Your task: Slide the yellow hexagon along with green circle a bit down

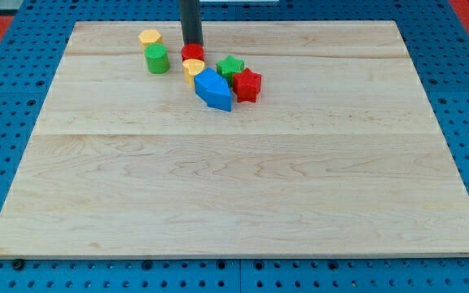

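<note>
The yellow hexagon [150,37] sits near the board's top left, with the green circle [156,59] touching it just below. My tip [192,44] stands to their right, at the top edge of a small red block [192,53]. It is apart from the hexagon and the green circle by a short gap.
Below the red block lie a second yellow block [193,68], a blue block [213,89], a green star [231,67] and a red star [247,85], clustered together. The wooden board [234,195] rests on a blue pegboard [6,98].
</note>
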Action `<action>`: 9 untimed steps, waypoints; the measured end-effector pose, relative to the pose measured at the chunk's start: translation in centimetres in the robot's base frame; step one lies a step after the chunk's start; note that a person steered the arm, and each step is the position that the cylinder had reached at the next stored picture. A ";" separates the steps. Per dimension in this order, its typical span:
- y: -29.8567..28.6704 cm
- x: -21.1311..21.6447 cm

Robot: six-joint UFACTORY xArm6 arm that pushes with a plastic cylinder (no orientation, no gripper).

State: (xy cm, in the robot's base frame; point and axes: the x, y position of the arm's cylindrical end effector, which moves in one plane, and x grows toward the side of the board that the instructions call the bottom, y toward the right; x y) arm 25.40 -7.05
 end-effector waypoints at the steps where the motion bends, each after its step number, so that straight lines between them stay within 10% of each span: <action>1: 0.1 0.3; 4: 0.7 1.8; 6: -6.9 -6.2; 9: -6.6 -3.1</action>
State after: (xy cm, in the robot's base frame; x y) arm 22.26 -13.68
